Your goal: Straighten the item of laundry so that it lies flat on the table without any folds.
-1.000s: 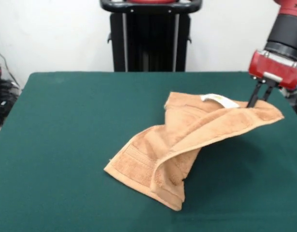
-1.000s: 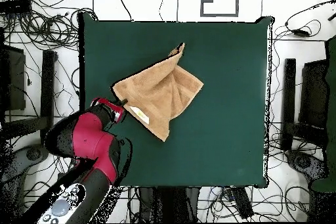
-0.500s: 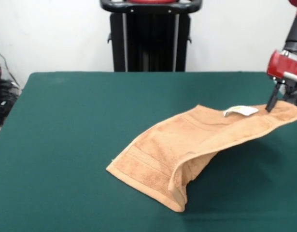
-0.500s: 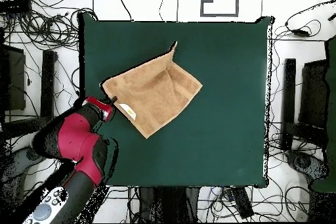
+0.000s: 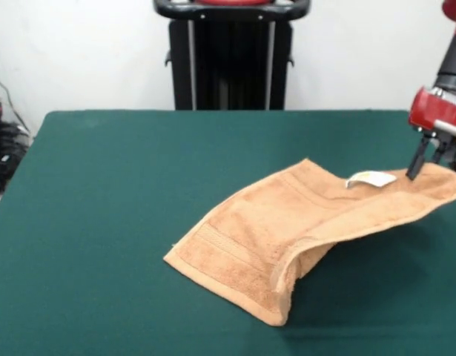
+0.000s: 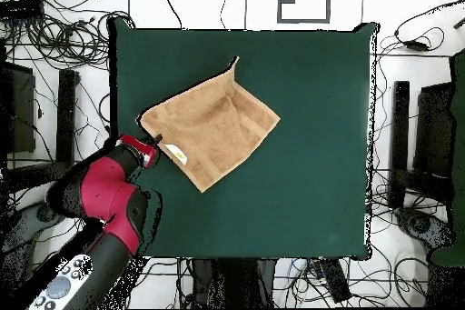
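Note:
The item of laundry [image 5: 287,222], a light orange-tan towel, lies mostly spread on the green table [image 5: 101,185]. Its front edge folds under near the front corner. The right corner is held up off the cloth, with a shadow beneath it. My gripper [image 5: 420,169] is shut on that raised corner, close to the white label [image 5: 370,178]. In the overhead view the towel [image 6: 213,129] sits left of the table's [image 6: 309,143] middle, the gripper [image 6: 154,139] pinches its left corner, and the label [image 6: 174,154] shows beside it.
The gripper hangs close to the table's side edge [image 6: 115,134]. Cables [image 6: 54,34] and stands [image 6: 400,134] surround the table on the floor. The red arm [image 6: 104,197] reaches in over the table's corner.
The gripper has drawn the held corner outward toward the table's edge, and the towel has opened from a twisted fold into a nearly flat sheet. It has barely moved in the last half second.

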### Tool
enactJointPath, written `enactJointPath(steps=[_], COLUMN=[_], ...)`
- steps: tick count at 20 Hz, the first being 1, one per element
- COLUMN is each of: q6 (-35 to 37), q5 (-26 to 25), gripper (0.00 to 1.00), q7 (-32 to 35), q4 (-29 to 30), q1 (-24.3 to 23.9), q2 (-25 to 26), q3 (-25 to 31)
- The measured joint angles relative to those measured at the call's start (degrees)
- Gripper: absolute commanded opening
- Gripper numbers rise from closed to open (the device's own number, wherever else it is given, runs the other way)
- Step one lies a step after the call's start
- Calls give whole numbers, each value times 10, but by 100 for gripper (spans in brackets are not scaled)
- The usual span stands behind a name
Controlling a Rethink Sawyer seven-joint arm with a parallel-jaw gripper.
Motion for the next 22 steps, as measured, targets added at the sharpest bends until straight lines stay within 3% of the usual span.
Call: enactJointPath(steps=[5, 15, 22], q6=[-1, -13, -27], q5=[-7, -50, -62], gripper=[0, 0, 0], q7=[0, 0, 0], q4=[2, 33, 45], q1=[-12, -76, -79], q2=[-5, -79, -95], q3=[13, 85, 96])
